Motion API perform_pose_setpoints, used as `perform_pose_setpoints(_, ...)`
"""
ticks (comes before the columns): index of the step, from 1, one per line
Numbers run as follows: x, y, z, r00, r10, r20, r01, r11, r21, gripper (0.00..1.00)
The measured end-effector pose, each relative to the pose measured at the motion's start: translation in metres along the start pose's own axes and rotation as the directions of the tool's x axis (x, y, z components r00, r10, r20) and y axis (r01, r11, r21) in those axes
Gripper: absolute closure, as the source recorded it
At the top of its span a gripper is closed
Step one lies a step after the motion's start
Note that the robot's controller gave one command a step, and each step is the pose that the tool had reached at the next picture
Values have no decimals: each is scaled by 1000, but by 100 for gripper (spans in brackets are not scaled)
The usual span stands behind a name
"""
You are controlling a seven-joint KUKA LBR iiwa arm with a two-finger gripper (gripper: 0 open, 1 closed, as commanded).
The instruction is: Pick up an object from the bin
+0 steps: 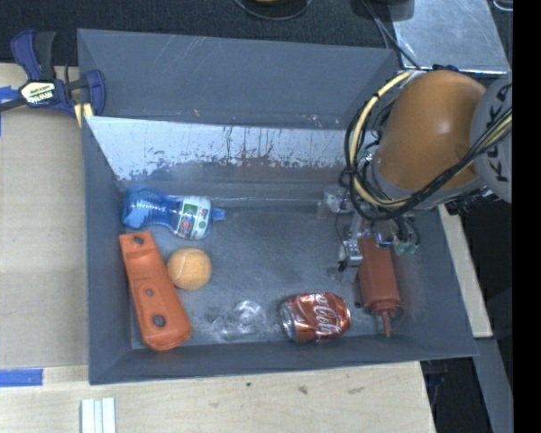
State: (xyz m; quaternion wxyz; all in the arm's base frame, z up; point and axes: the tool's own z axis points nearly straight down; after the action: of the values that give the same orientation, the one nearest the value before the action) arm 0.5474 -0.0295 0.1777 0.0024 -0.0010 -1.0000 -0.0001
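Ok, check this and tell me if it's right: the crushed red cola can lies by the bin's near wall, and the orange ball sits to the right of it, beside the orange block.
Not quite. In the camera view the orange ball sits to the left of the crushed red cola can, not to the right. The rest holds: the can lies by the bin's near wall, and the ball is beside the orange block.

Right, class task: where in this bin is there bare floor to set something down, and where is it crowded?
Bare floor: the middle, bordered by the orange ball on the left, the crushed red can in front and the gripper on the right. Crowded: the left side, with blue bottle and orange block.
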Motion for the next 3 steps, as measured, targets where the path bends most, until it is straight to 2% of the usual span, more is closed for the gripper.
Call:
perform_pose_setpoints(1,-1,0,-5,1000,-1,8,1,1000,0,0)
perform_pose_setpoints(2,38,-9,69,995,-98,7,98,995,1,0)
perform_pose_setpoints(3,26,11,92,999,36,10,-36,999,1,0)
